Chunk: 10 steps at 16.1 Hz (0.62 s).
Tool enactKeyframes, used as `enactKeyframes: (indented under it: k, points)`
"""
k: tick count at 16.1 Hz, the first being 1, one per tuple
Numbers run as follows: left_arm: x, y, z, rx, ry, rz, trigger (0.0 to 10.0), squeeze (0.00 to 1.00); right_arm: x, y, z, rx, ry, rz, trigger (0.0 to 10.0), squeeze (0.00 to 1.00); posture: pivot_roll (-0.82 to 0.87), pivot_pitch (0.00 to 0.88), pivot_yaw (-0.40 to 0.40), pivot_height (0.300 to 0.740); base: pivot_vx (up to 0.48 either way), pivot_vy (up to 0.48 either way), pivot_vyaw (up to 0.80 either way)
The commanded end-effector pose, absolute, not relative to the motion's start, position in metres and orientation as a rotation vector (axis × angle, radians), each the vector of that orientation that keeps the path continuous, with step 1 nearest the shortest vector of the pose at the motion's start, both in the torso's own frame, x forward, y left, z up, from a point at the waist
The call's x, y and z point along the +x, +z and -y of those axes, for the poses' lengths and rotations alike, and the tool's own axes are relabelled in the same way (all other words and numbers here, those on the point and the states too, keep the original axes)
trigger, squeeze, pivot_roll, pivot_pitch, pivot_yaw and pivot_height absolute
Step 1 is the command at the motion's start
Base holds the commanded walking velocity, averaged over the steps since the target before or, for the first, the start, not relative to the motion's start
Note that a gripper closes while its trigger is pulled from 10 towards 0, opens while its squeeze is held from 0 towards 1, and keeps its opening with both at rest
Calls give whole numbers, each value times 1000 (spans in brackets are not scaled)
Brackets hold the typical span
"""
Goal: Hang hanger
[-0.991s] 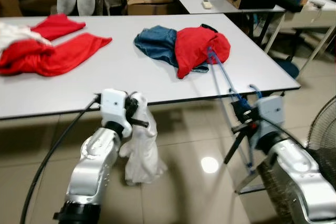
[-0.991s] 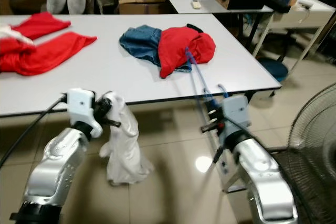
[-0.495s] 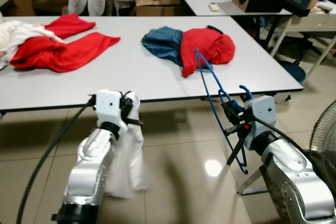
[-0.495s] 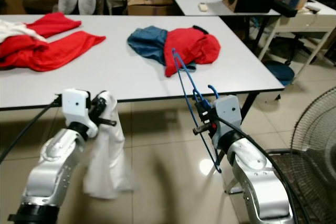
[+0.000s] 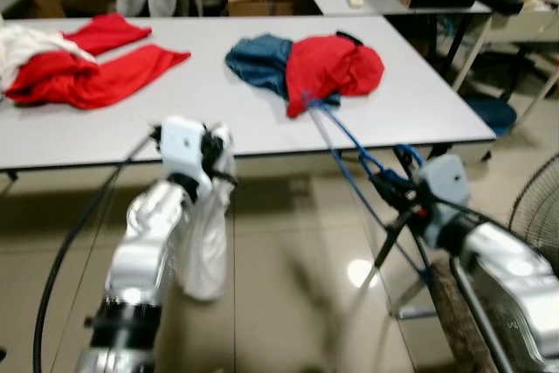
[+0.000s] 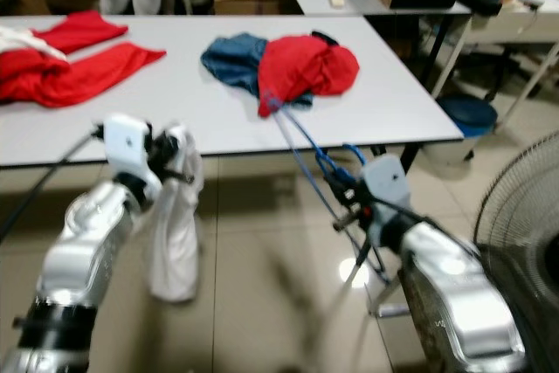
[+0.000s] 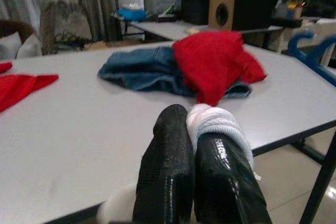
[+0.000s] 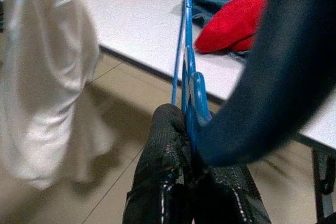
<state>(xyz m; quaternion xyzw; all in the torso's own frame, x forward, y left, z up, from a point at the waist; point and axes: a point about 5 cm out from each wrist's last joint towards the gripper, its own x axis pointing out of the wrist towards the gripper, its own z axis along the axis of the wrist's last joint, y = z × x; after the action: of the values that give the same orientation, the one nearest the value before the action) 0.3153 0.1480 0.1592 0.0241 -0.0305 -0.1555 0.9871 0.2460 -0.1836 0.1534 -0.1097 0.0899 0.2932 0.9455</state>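
Right tool (image 5: 390, 188), lower right of the left eye frame, pinched tight on the blue hanger (image 5: 349, 141) near its hook; the hanger's long wire frame slants up and left toward the red garment (image 5: 334, 67) heaped on the bench (image 5: 218, 120), and whether its far tip touches the cloth cannot be told through the blur. Left tool (image 5: 218, 150), centre left, is pressed together on a white garment (image 5: 205, 242) that hangs limp below the bench edge toward the tiled floor (image 5: 279, 303). In the left wrist view the fingers (image 7: 168, 171) close on a white fold with no gap. A blue denim piece (image 5: 258, 54) lies under the red one; more red cloth (image 5: 96, 76) sits upper left. A fan grille (image 5: 537, 216) stands at the right edge. Judged risks: the hanger's far end could snag the red garment and drag it off the bench; the thin wire could twist in the pinch, since the grip is near one end; the white garment's low hem may brush the floor or swing during walking. No rail for hanging can be made out.
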Motion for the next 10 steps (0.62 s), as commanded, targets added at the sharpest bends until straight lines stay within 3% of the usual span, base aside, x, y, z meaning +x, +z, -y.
enactKeyframes:
  k: [1,5,10]
  points:
    - [322,169,-145,37,-346,79,10000,0,237,165,178,-240,729,-184,10000,0,-190,0,8,740,0,0,0]
    - [341,186,-152,36,-349,93,10000,0,219,175,184,-309,932,-296,10000,0,-188,0,11,740,223,0,0]
    - [357,199,-151,45,-376,100,10000,0,221,181,185,-340,965,-312,10000,0,-194,0,22,740,340,0,0]
